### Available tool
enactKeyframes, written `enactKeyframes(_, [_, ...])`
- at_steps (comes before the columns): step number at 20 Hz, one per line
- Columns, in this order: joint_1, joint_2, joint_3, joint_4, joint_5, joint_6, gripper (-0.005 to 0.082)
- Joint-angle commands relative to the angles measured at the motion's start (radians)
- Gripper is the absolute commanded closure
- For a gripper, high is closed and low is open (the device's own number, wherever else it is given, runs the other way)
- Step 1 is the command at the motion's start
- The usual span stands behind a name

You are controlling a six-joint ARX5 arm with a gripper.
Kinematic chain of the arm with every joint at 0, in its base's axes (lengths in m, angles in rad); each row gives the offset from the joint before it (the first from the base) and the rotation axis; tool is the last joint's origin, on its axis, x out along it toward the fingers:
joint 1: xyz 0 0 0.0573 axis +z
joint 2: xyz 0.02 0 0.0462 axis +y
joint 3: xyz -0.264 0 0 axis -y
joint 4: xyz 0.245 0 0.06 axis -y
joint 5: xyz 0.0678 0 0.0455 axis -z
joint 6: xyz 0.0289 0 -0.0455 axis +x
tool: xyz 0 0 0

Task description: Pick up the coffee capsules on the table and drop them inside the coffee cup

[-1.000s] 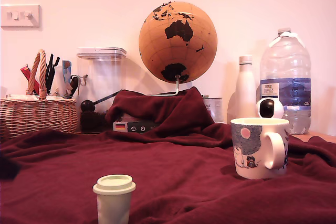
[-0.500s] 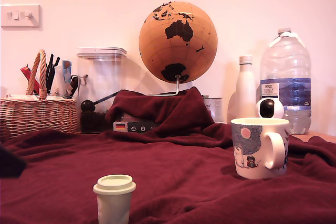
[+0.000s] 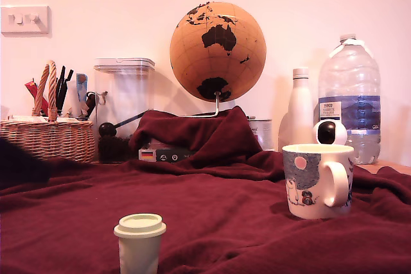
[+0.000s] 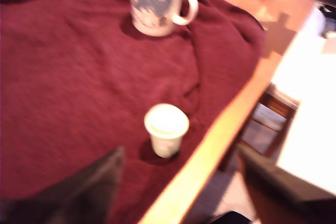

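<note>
Gripper (image 4: pixel 178 182) is hanging w/ jaws wide apart, holding nothing; its two dark fingers (image 4: pixel 84 192) are blurred in the wrist view. In the exterior view only a dark blur is showing at the left edge. Capsule (image 3: pixel 139 242) is standing wide rim up on the red blanket (image 3: pixel 225 210), near the table's wood edge (image 4: pixel 210 156). Mug (image 3: pixel 318 179) is sitting upright well apart from it, at the exterior view's right, handle facing right
</note>
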Motion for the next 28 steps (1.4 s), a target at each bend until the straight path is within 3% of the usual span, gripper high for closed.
enactKeyframes(1, [0.000,0.004,-0.019,0.023,-0.010,0.026,-0.0001])
enactKeyframes(15, [0.000,0.044,-0.070,0.163,-0.023,0.049,-0.0001])
enactKeyframes(28, [0.000,0.494,-0.061,0.496,0.003,0.036,0.0003])
